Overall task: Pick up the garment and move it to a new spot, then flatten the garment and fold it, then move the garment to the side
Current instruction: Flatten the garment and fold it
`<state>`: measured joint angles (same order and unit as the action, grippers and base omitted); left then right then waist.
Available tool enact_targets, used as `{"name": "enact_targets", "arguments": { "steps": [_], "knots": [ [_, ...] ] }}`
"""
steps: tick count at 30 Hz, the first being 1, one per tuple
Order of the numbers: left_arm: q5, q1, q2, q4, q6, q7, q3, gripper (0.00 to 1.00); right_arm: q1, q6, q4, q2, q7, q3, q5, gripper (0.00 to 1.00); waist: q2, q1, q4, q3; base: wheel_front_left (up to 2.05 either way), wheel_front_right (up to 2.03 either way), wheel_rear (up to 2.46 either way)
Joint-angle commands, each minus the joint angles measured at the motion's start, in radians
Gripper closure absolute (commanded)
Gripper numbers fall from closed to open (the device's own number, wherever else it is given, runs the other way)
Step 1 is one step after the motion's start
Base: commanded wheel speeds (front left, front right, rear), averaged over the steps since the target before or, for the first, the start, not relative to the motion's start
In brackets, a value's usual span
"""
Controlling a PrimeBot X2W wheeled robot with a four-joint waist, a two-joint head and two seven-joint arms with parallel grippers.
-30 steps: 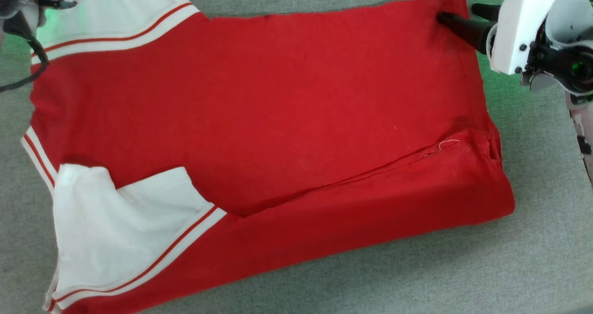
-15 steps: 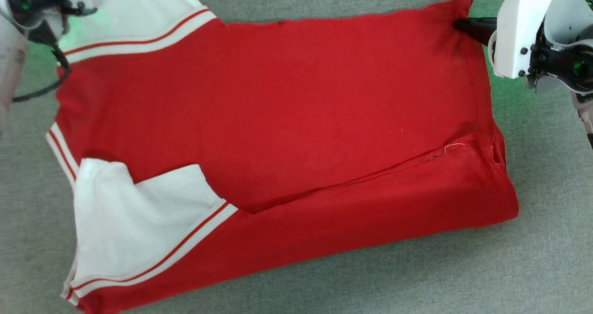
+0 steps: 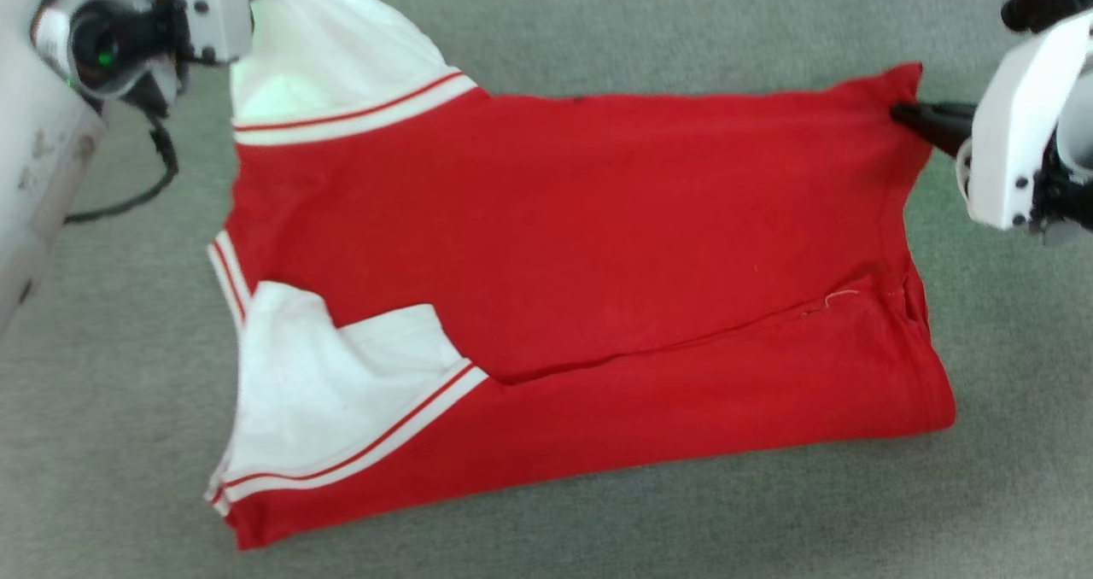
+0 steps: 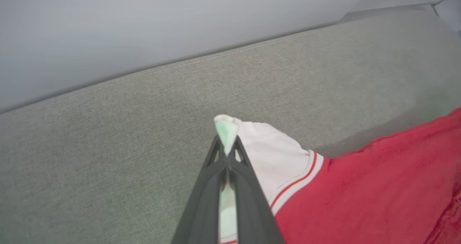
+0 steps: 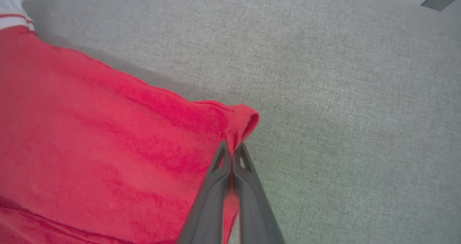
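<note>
Head view shows you the garment (image 3: 598, 220), a red T-shirt with white sleeves, spread across the grey fabric surface (image 3: 546, 528). Its near long side is folded over onto the body, and the fold edge runs diagonally from the near sleeve toward the hem. The near white sleeve (image 3: 341, 391) lies flat on top with its striped trim showing. Your right gripper (image 3: 905, 114) comes in from the right edge, its dark fingers meeting the far hem corner. In the right wrist view you can see those jaws pressed together on a pinch of red hem, with the corner curling over just past the tips. In the left wrist view your left gripper (image 4: 227, 148) is clamped on the tip of the far white sleeve (image 4: 273, 157). A bit of white cloth pokes out beyond the fingertips, and the sleeve draws up into a peak there. A pale wall (image 4: 144, 28) rises behind the surface's stitched edge.
</note>
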<state>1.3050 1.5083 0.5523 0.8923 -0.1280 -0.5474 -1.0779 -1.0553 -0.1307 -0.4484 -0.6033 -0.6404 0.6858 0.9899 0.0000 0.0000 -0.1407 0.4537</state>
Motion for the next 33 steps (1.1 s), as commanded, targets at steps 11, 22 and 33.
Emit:
{"name": "enact_targets", "arguments": {
  "steps": [11,22,33],
  "knots": [
    [0.05,-0.201,0.149,-0.287,0.075,-0.061,-0.034,1.0,0.16,0.0,0.114,-0.161,0.013,0.089,0.085,1.0,0.0,0.0,0.106,-0.199,0.0,0.0,0.0],
    [0.162,-0.488,0.303,-0.69,0.294,-0.093,-0.071,1.0,0.32,0.0,0.193,-0.236,0.012,0.102,0.136,1.0,0.0,0.0,0.12,-0.25,0.0,0.0,0.0],
    [0.205,-0.616,0.303,-0.75,0.315,-0.046,-0.09,0.47,0.398,0.0,0.166,-0.201,-0.019,0.097,0.128,0.91,0.0,0.0,0.113,-0.288,0.0,0.0,0.0]
  ]
}}
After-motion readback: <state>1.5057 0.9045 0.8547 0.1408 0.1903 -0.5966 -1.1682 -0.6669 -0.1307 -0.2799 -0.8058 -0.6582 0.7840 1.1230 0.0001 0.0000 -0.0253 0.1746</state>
